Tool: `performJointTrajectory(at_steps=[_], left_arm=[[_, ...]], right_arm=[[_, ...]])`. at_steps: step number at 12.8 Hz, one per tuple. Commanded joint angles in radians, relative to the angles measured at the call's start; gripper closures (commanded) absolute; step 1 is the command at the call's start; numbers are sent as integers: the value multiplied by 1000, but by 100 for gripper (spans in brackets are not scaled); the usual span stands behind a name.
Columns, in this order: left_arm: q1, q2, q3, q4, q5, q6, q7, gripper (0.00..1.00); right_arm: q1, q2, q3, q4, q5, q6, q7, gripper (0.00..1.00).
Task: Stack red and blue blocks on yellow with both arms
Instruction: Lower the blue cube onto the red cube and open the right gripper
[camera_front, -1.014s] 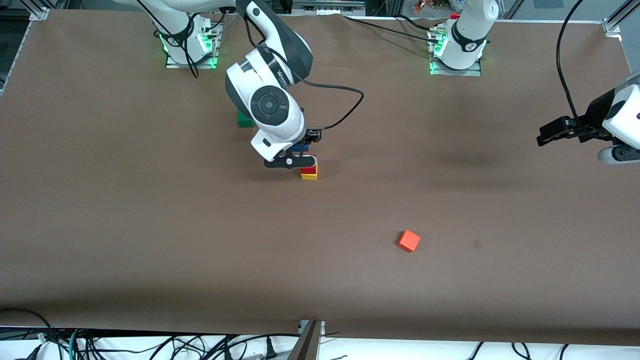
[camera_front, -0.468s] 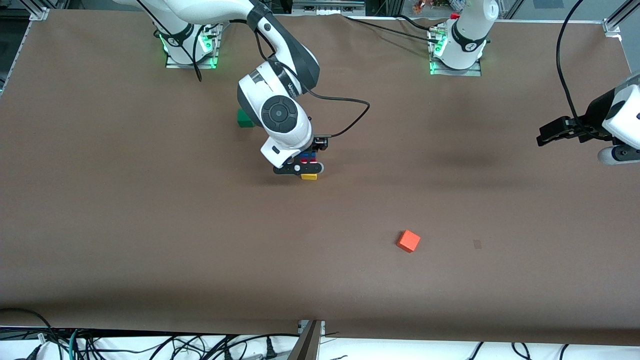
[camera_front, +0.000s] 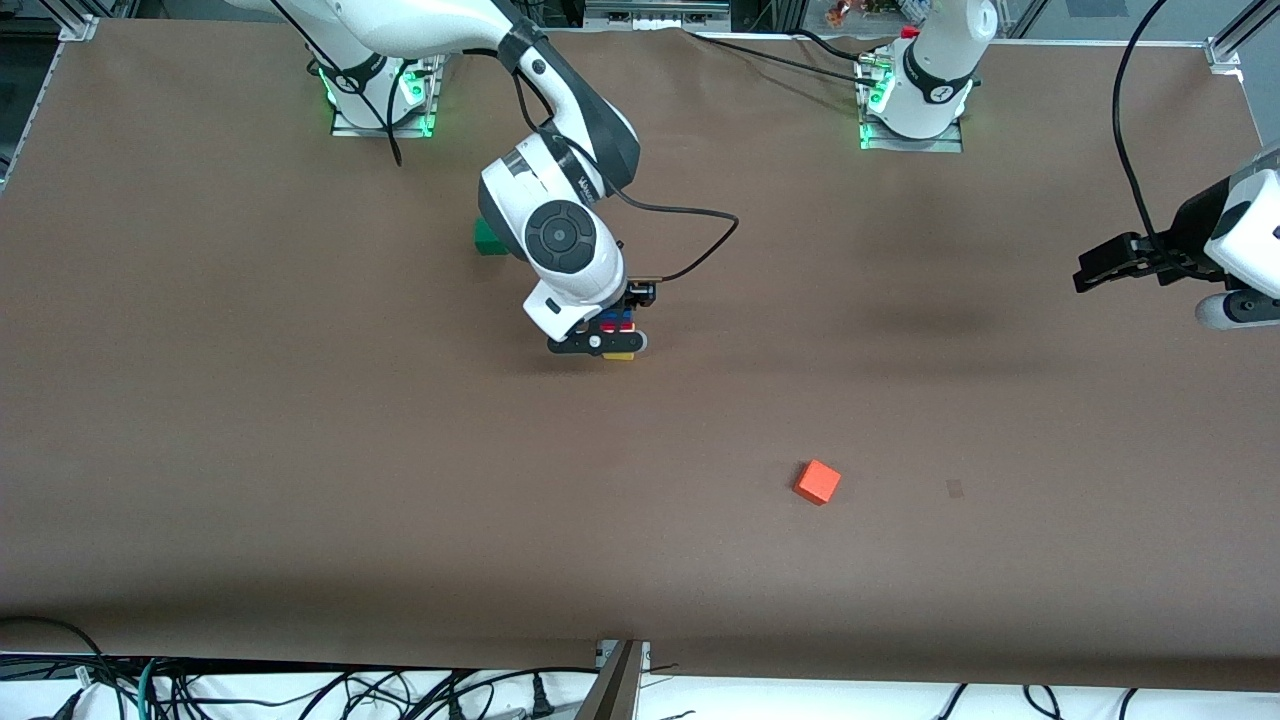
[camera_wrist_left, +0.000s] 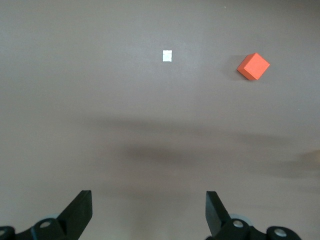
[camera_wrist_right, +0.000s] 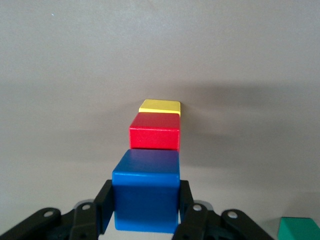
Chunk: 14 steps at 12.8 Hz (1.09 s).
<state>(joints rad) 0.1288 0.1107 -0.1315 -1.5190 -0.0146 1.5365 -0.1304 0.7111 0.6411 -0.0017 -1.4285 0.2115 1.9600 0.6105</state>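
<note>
The blue block (camera_wrist_right: 146, 187) sits between the fingers of my right gripper (camera_wrist_right: 145, 210), which is shut on it. Directly below it is the red block (camera_wrist_right: 154, 131), which rests on the yellow block (camera_wrist_right: 160, 106). I cannot tell whether blue touches red. In the front view the right gripper (camera_front: 610, 332) covers most of the stack; slivers of blue (camera_front: 610, 319) and red (camera_front: 624, 326) show, and the yellow block (camera_front: 619, 355) peeks out under the fingers. My left gripper (camera_front: 1085, 275) waits open over the left arm's end of the table, its fingers (camera_wrist_left: 80, 212) wide apart over bare table.
An orange-red cube (camera_front: 818, 482) lies nearer to the front camera than the stack, also in the left wrist view (camera_wrist_left: 253, 66). A green cube (camera_front: 487, 238) sits farther from the camera, half hidden by the right arm. A small pale mark (camera_wrist_left: 167, 55) is on the brown table (camera_front: 300, 450).
My right gripper has come down with the blue block onto the red-and-yellow stack, now covering most of the red block. The left arm has not moved.
</note>
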Motion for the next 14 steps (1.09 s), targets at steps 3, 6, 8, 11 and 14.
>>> performJointTrajectory(at_steps=[3, 6, 8, 11, 14], left_arm=[[2, 7, 0, 17, -10, 1, 9, 0], [2, 7, 0, 19, -10, 1, 9, 0], [2, 7, 0, 17, -10, 1, 9, 0], [2, 7, 0, 17, -10, 1, 9, 0], [2, 7, 0, 17, -10, 1, 9, 0]], right_arm=[[5, -1, -4, -20, -3, 57, -11, 100], [4, -1, -6, -20, -12, 57, -12, 100], [4, -1, -6, -20, -26, 57, -11, 100], [5, -1, -6, -21, -27, 56, -11, 100], [5, -1, -4, -23, -26, 43, -9, 83]])
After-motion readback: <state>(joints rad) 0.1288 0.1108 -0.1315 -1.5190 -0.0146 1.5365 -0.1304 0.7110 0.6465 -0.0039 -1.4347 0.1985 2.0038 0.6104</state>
